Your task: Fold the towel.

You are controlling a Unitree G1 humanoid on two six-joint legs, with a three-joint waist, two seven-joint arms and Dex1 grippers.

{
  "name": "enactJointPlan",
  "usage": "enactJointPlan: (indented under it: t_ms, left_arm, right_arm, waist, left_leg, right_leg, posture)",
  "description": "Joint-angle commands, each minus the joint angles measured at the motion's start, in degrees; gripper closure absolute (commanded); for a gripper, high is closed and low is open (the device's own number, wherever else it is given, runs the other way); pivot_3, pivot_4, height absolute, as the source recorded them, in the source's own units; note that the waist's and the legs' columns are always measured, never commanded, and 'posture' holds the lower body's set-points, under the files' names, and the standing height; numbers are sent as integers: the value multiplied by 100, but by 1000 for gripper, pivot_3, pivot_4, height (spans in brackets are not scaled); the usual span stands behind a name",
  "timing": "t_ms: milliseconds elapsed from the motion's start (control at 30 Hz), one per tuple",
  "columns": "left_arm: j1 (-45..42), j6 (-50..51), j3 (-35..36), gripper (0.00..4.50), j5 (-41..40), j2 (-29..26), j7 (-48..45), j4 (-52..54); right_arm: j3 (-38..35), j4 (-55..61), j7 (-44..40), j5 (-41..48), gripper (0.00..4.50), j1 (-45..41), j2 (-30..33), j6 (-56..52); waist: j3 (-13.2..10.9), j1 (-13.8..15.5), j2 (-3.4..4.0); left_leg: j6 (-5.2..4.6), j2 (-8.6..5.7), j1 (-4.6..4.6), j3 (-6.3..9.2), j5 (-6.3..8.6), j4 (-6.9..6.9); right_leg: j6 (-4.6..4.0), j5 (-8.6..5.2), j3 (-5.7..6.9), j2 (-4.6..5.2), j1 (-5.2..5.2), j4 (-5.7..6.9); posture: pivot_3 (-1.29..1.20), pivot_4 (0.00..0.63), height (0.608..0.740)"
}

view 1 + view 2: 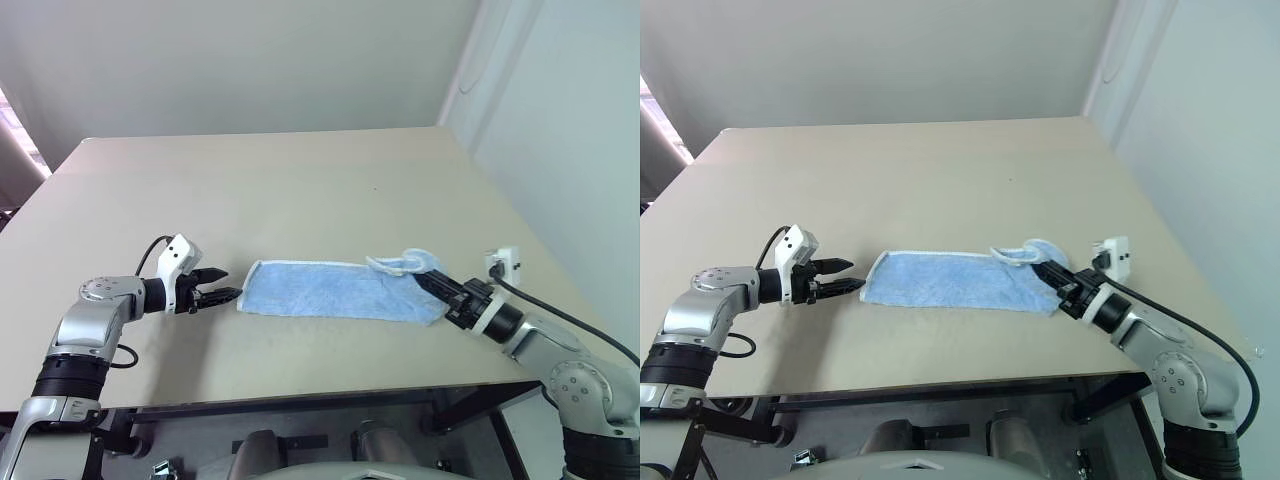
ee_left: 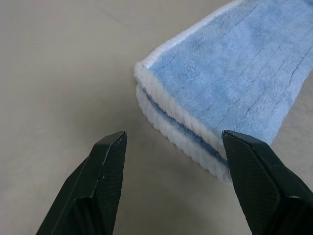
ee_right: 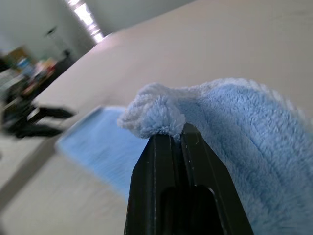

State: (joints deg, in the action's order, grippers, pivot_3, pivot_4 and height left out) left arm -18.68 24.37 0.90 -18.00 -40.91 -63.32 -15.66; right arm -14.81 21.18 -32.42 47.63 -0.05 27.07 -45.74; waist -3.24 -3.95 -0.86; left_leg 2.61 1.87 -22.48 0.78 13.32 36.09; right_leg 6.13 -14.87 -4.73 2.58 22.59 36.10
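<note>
From the head views we see the towel (image 1: 335, 292) lying as a long folded strip on the beige surface (image 1: 300, 190). Our left gripper (image 1: 228, 295) sits just beside its left end, fingers apart, holding nothing. Our right gripper (image 1: 425, 280) is clamped on the raised right end.

In the left wrist view, the spread fingers (image 2: 98, 181) frame the towel's doubled white edge without touching it.

In the right wrist view, closed fingers (image 3: 183, 171) pinch a bunched fold of towel.
</note>
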Motion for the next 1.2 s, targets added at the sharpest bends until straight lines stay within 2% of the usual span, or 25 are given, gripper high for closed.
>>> enactJointPlan:
  t_ms: [33,233,567,733,1067,1200]
  left_arm:
    - [-120,-39,60,1229,-5,-16,11,59]
    - [-154,-39,50,1229,4,22,30,37]
    - [-43,-12,98,1229,-29,20,83,147]
    - [69,39,172,1229,-71,-52,116,258]
    - [108,64,236,1229,-94,-70,169,276]
    - [43,53,220,1229,-87,-49,180,232]
  right_arm:
    - [300,213,69,-229,4457,-261,21,152]
    - [1275,49,-102,-1087,4457,-567,44,569]
    - [2157,-783,-397,-1902,4457,-1202,-167,919]
    - [2681,-831,-700,-2281,4457,-1226,-51,936]
    - [2806,-831,-980,-2591,4457,-1275,407,699]
    - [2826,-871,-886,-2717,4457,-1373,197,799]
  waist:
    - [0,1,-2]
    - [0,-1,-2]
    - [0,2,-6]
    - [1,-2,-7]
    - [2,3,-11]
    - [2,-2,-11]
  left_leg:
    - [0,-1,0,0,0,1]
    - [1,-1,-3,-1,0,-7]
    - [0,-1,-5,-3,0,-4]
    - [0,-1,-5,-2,0,-6]
    - [0,-1,-4,-2,0,2]
    - [0,-1,-4,-2,0,-1]
  right_leg:
    - [0,0,0,1,0,-1]
    - [-1,0,0,2,5,-3]
    - [-1,0,1,1,7,-2]
    - [0,0,1,-2,7,-1]
    - [0,0,1,0,4,0]
    - [0,0,1,-1,5,0]
  posture:
    - [0,0,740]
    - [0,0,740]
    - [0,0,740]
    - [0,0,740]
    - [0,0,740]
    - [0,0,740]
